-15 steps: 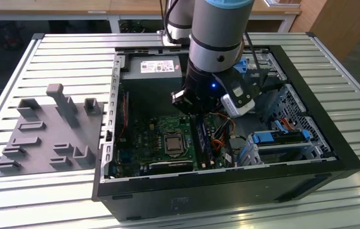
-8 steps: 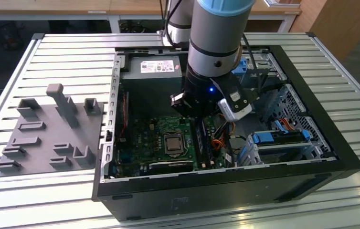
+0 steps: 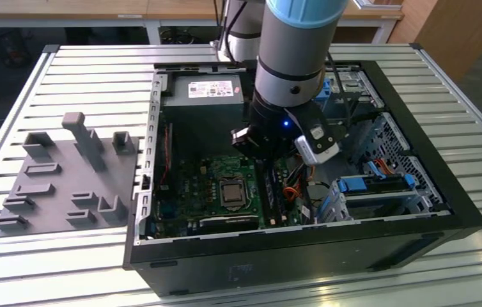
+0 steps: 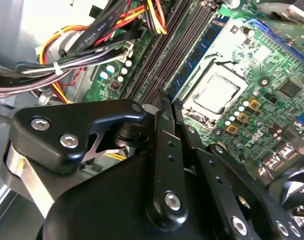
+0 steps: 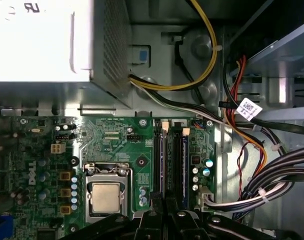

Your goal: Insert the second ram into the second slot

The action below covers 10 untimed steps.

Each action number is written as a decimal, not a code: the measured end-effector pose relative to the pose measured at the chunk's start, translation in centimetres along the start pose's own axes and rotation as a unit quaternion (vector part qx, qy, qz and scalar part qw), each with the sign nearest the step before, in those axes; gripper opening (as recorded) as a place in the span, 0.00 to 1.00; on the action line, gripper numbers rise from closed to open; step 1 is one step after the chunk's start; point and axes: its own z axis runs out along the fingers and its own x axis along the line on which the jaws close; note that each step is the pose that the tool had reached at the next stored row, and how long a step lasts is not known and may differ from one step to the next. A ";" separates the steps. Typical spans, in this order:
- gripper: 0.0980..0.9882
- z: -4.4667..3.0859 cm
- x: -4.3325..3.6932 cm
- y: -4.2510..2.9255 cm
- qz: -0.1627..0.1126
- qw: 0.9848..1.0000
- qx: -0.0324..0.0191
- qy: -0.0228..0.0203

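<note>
Exterior view: open computer case (image 3: 309, 259) lying on a slatted tabletop (image 3: 96, 70); grey fixture tray (image 3: 62, 185) beside it at the exterior view's left; robot arm (image 3: 296, 64) reaching down into the case over the motherboard (image 3: 190, 192). Second wrist view: pincer (image 4: 167, 100) clenched, tips drawn together at the near end of the second ram (image 4: 194, 62), a dark-blue stick standing on edge in the memory slots beside the processor socket (image 4: 217, 95); whether the tips nip its edge or merely bear on it cannot be told. First wrist view: second ram (image 5: 167, 165) upright in its slot; a further blue stick (image 5: 185, 160) in a slot nearby, on the side away from the socket; cable bundle (image 5: 272, 170) beyond that. Step in hand, as judged: seating the stick, placement in the slot already made. Depth of seating and state of the end latches: not discernible. Requirement, as judged: firm pressure straight down, even along the stick's length, with no sideways lean toward neighbouring slots or cables.
</note>
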 end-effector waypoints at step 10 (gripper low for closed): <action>0.04 1.41 -0.12 -0.16 -0.006 1.000 0.000 0.003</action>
